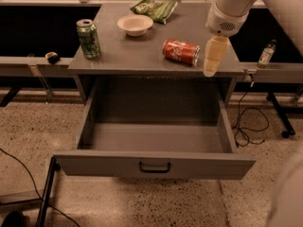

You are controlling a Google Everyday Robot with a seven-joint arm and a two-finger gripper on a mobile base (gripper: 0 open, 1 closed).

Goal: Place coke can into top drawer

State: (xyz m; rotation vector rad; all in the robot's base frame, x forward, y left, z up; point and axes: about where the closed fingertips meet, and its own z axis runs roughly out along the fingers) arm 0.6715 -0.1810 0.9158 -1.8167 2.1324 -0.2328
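The red coke can (181, 51) lies on its side on the grey cabinet top (142, 51), right of centre. The top drawer (154, 164) is pulled fully out and its inside is bare. My gripper (211, 60) hangs from the white arm at the top right. It hovers just right of the coke can, near the cabinet top's right front corner. It holds nothing that I can see.
A green can (89, 38) stands upright at the left of the cabinet top. A small white bowl (135, 24) and a green snack bag (154, 7) lie at the back. A small bottle (266, 54) stands on a ledge to the right. Cables lie on the floor at right.
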